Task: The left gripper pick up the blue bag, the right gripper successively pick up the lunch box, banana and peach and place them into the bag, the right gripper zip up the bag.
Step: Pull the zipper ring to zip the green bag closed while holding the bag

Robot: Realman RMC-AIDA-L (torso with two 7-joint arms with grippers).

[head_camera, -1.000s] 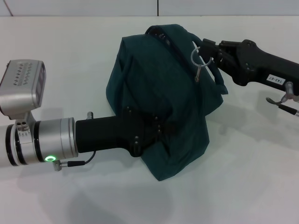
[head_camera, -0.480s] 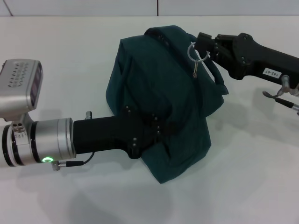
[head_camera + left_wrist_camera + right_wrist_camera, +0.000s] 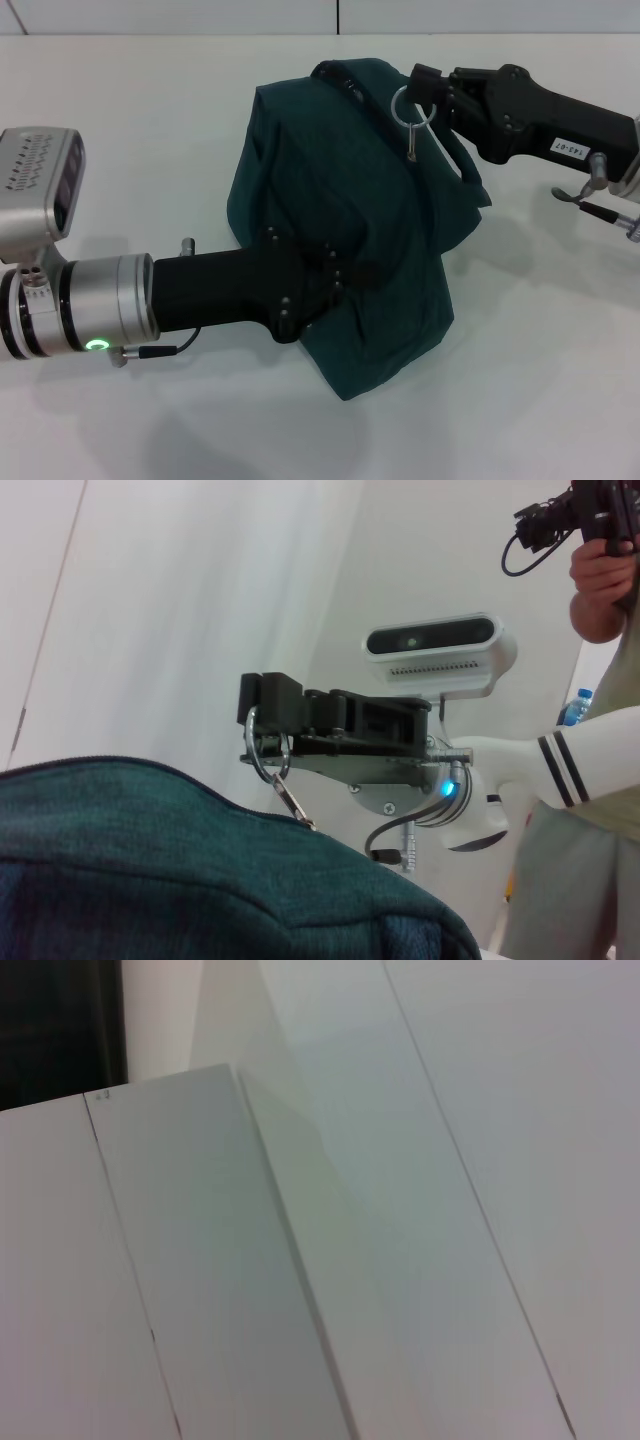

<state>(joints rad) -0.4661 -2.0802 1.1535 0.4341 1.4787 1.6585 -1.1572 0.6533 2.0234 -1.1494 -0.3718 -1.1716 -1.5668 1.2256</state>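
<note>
The blue bag (image 3: 340, 190) is a dark teal fabric lump in the middle of the white table. My left gripper (image 3: 322, 272) reaches in from the near left, its black fingers buried in the bag's front fabric and shut on it. At the bag's far top, my right gripper (image 3: 424, 92) is shut on the zipper's ring pull (image 3: 409, 108). In the left wrist view the right gripper (image 3: 262, 712) holds that ring pull (image 3: 268, 756) just above the bag (image 3: 150, 860). The lunch box, banana and peach are out of view.
The white table (image 3: 540, 380) spreads around the bag. In the left wrist view a person (image 3: 605, 570) holding a camera stands behind the right arm, beside a bottle (image 3: 573, 708). The right wrist view shows white panels and a dark area at the top left.
My right gripper has drawn the ring pull leftward and a little farther along the bag's top. The left arm and bag have shifted slightly.
</note>
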